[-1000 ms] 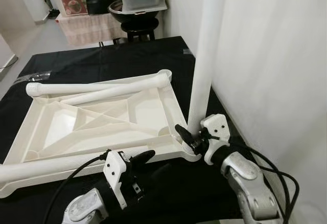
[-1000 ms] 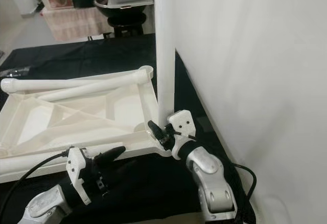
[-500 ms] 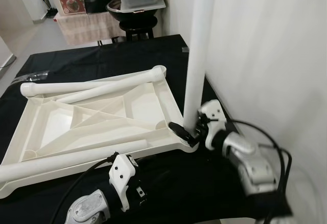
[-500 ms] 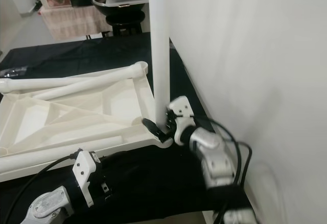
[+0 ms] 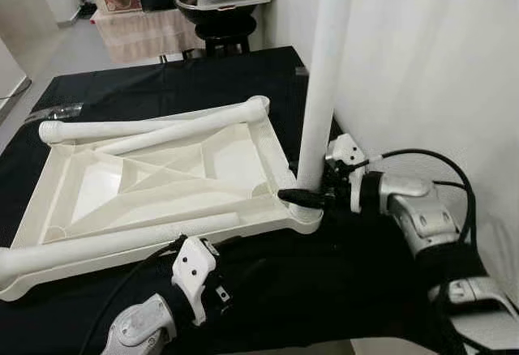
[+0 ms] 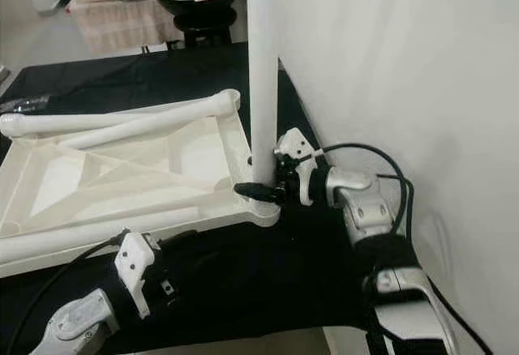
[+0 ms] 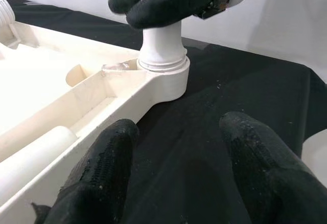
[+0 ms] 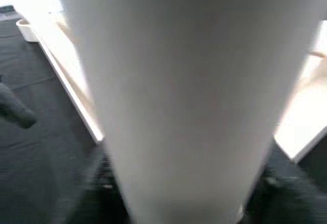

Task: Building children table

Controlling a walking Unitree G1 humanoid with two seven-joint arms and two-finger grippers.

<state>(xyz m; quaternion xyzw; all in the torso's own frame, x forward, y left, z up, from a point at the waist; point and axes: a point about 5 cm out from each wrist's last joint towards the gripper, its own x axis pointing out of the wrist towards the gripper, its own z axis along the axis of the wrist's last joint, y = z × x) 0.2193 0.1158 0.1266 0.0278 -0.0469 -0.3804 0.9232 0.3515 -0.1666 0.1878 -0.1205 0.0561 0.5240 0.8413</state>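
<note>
A white plastic tabletop (image 5: 277, 151) lies upside down on the black cloth. One white leg (image 5: 324, 87) stands upright in its near right corner socket (image 7: 163, 75). My right gripper (image 5: 312, 195) is shut around the base of that leg, fingers pointing left; the leg (image 8: 173, 81) looms close in the right wrist view. My left gripper (image 7: 179, 168) is open and low at the front, just short of that corner, holding nothing. A loose leg (image 5: 113, 241) lies along the near edge, and two more legs (image 5: 146, 128) lie across the far edge.
A white wall (image 5: 438, 87) runs close along the right side of the cloth-covered table (image 5: 162, 79). A small plastic bag (image 5: 53, 112) lies at the far left. A black stool and storage boxes (image 5: 219, 14) stand behind the table.
My right wrist has turned about the upright leg, its fingers going from slanted to level, with the arm swinging out right. My left gripper has drawn back lower. The camera has shifted slightly.
</note>
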